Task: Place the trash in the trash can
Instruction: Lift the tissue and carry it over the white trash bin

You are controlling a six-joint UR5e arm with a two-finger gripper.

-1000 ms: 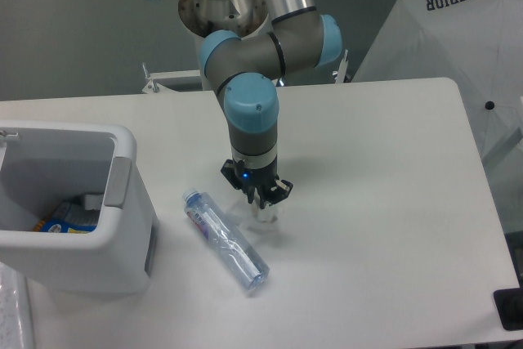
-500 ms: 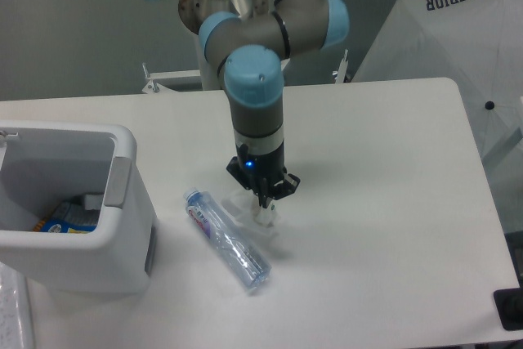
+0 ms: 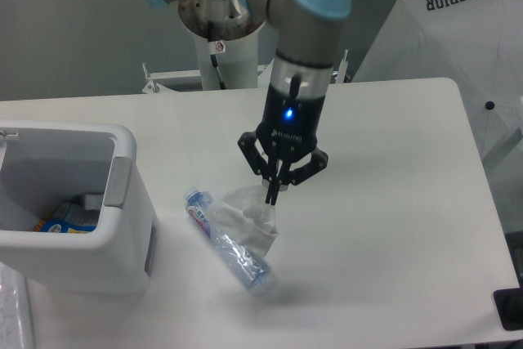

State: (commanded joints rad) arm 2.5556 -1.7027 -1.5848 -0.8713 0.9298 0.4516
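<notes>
My gripper (image 3: pixel 273 195) hangs above the middle of the table, shut on the top corner of the trash, a crumpled white paper wad (image 3: pixel 248 218). The wad dangles below and left of the fingertips and overlaps the crushed clear plastic bottle (image 3: pixel 214 228), which lies diagonally on the table, its blue-and-red label near its upper-left end. The trash can (image 3: pixel 122 202), a boxy white bin with a grey side panel, stands at the left edge of the table, well left of the gripper.
A blue-and-yellow printed packet (image 3: pixel 65 220) lies inside the bin. A white cover printed SUPERIOR (image 3: pixel 458 30) stands beyond the table's right edge. A black object (image 3: pixel 510 308) sits at the table's front right corner.
The gripper has risen and shifted slightly right with the wad pinched in it. The wad has come up off the table and now hangs over the bottle.
</notes>
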